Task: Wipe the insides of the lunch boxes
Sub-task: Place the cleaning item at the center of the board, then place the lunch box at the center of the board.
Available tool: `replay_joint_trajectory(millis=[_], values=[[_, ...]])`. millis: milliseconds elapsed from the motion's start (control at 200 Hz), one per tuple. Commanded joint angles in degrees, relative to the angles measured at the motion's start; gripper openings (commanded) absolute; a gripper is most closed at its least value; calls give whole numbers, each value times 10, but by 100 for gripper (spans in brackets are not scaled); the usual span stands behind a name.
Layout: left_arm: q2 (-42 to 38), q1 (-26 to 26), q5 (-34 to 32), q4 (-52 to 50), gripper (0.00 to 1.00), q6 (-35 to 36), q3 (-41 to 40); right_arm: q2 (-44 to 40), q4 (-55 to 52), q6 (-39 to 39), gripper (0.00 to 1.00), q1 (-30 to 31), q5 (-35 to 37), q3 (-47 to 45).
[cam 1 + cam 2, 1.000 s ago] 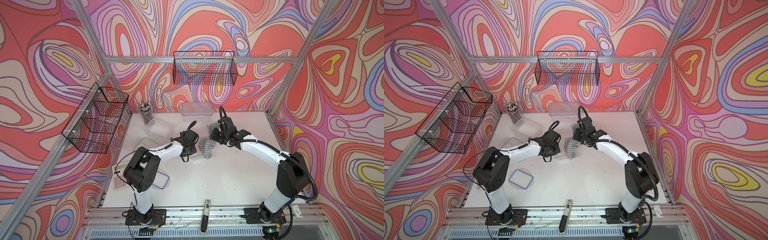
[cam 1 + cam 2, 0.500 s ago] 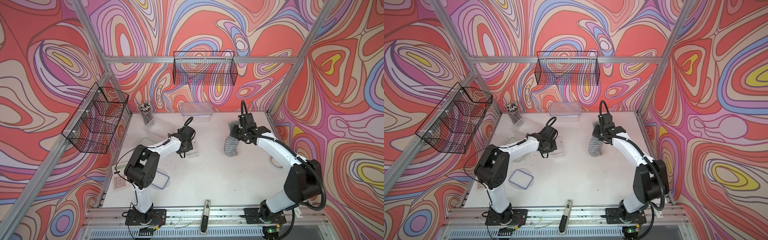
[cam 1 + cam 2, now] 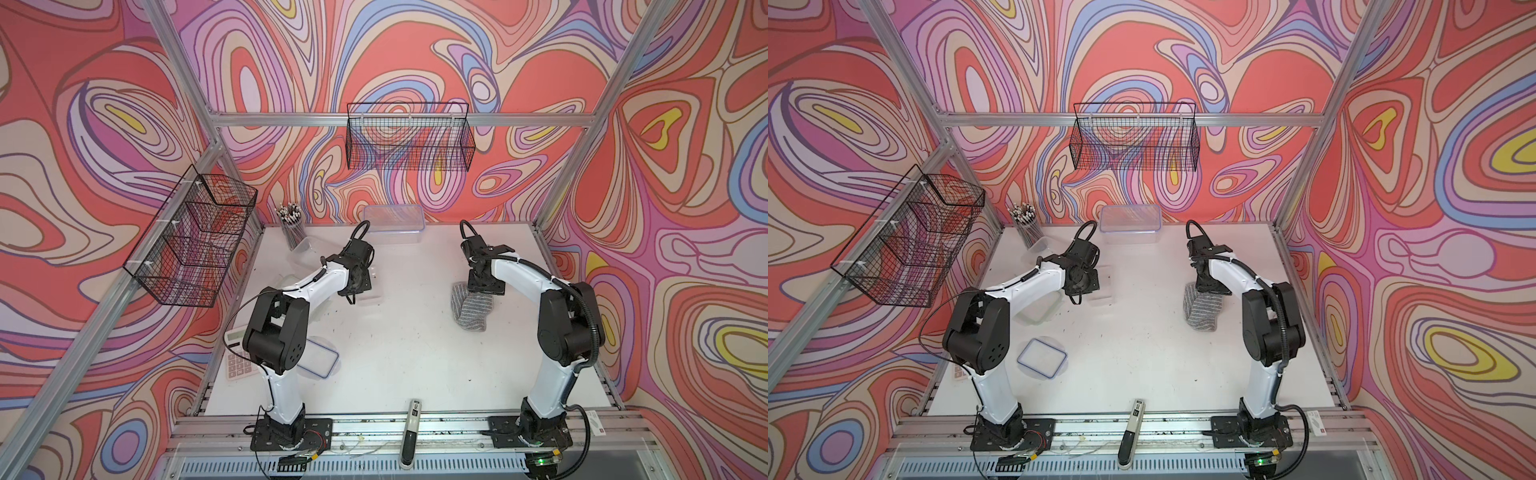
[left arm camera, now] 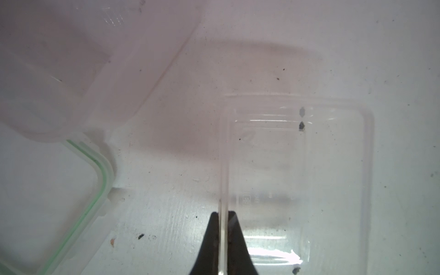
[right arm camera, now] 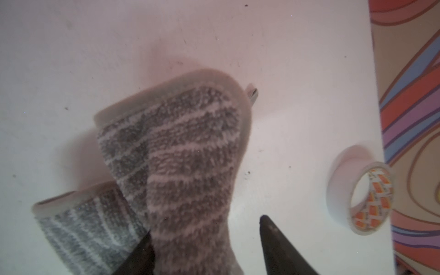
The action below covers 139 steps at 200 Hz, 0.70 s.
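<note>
The left arm [image 3: 320, 282] and right arm [image 3: 515, 272] pair glossy white link shells with bulky matte-black joint housings. A ribbed black hose [image 3: 595, 320] skirts the right shoulder at 3 o'clock. Flat black plates [image 3: 291, 430] form the bases. The left tool [image 4: 223, 214] and right tool [image 5: 204, 226] have tapered black fingers [image 5: 281, 250].

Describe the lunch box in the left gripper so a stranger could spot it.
On the white table, find the left gripper. It pinches the wall of a small clear lunch box, open-topped. The big lunch box by the back wall is lidded.
</note>
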Motion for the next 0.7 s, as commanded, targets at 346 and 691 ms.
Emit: replay_joint_trajectory(millis=[346, 691], values=[[-9, 16, -1, -55, 0, 113, 0, -44, -57, -29, 99, -1, 46, 34], [-61, 24, -43, -81, 0, 106, -86, -97, -18, -56, 99, -2, -39, 38]])
